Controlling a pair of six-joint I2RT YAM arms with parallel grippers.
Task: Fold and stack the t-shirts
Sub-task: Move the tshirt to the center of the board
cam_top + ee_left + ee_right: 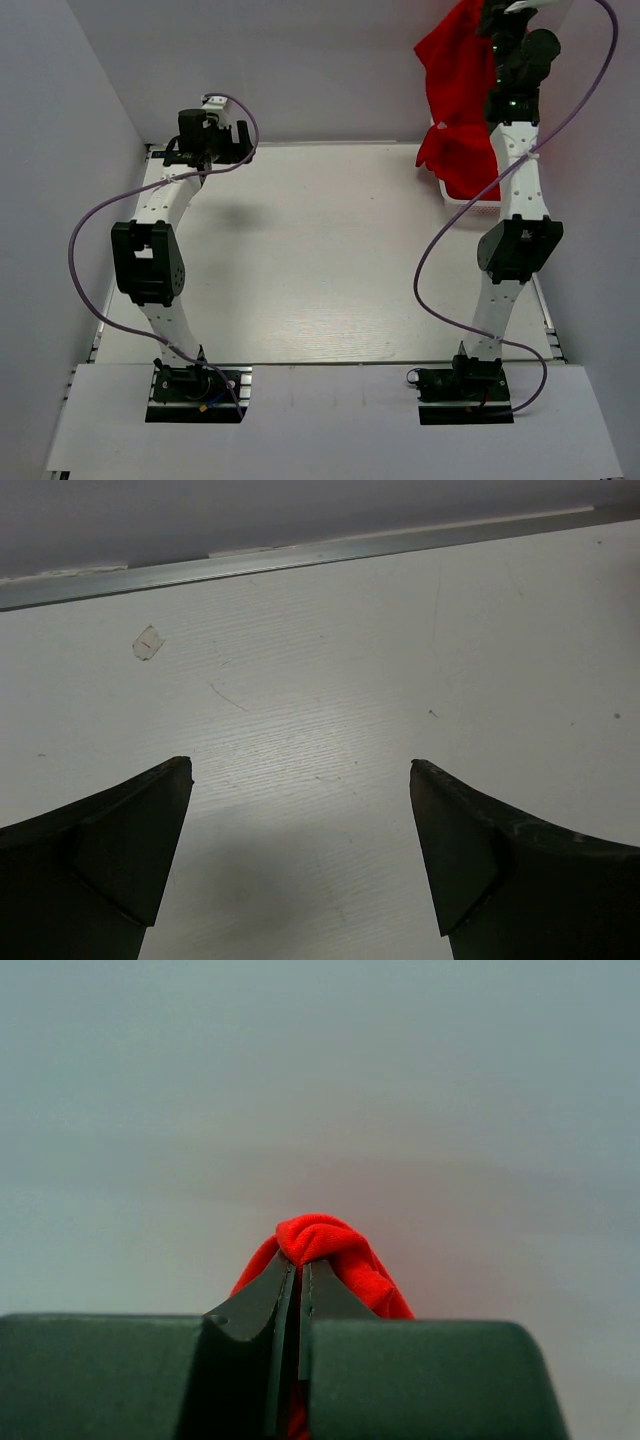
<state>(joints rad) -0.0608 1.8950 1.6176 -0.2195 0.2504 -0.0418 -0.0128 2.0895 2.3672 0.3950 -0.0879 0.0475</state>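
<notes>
A bright red t-shirt [456, 70] hangs from my right gripper [487, 10], raised high at the back right of the top view. More red t-shirt fabric [455, 160] lies bunched below it in a white basket. In the right wrist view my right gripper [299, 1265] is shut on a fold of the red t-shirt [330, 1245]. My left gripper [300, 770] is open and empty, raised over bare white table at the back left, and it also shows in the top view [205, 135].
The white basket [470, 204] stands at the back right table edge, mostly hidden by fabric and the right arm. Grey walls close in the table at the back and sides. A metal rail [300, 560] runs along the table's far edge. Purple cables loop off both arms.
</notes>
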